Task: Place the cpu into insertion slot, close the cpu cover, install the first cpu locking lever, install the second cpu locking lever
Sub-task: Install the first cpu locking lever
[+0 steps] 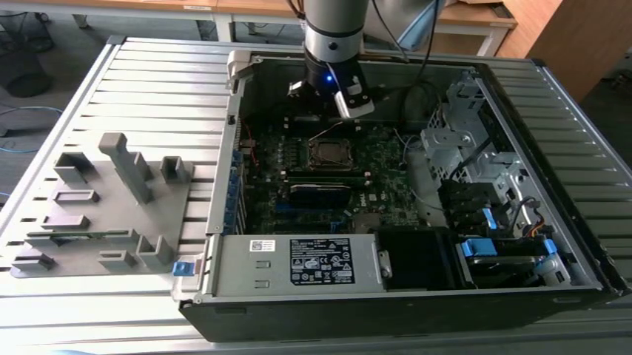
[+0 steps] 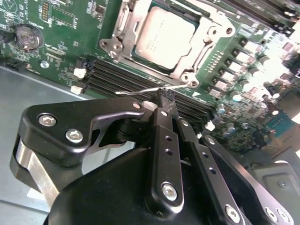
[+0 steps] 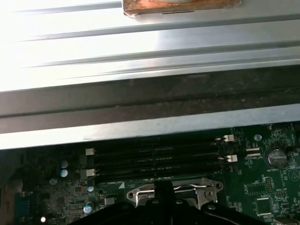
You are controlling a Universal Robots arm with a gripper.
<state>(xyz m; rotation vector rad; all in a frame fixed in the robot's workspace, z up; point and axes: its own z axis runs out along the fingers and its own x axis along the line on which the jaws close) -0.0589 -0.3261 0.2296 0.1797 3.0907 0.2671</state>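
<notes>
Closest to the lens in the second wrist view, the black linkage of the gripper [image 2: 166, 95] was seen, its two fingers [image 2: 160, 140] drawn together to a single tip. That tip was set against the locking lever [image 2: 138, 91], a thin silver wire lying across the memory slots [image 2: 117, 77]. Whether the wire was pinched between the fingers or merely pressed by them could not be made out with certainty. Just beyond the tip, the cpu [image 2: 161, 36] was found lying flat. Its dull grey top showed through the window of the cpu cover [image 2: 126, 26], which was lowered over it.

In the exterior view, the arm [image 1: 336, 33] was seen reaching down into the open computer case [image 1: 415, 314] from 12 o'clock. The gripper was held at the 12 o'clock edge of the insertion slot [image 1: 312, 154], in which the cpu was seated. The labelled power supply box [image 1: 296, 262] was placed at 6 o'clock from the slot, and the metal drive cage [image 1: 464, 148] at 3 o'clock. Outside the case, at 9 o'clock, a grey fixture block [image 1: 99, 207] was set on the slatted table [image 1: 148, 81], well apart from the gripper.
</notes>
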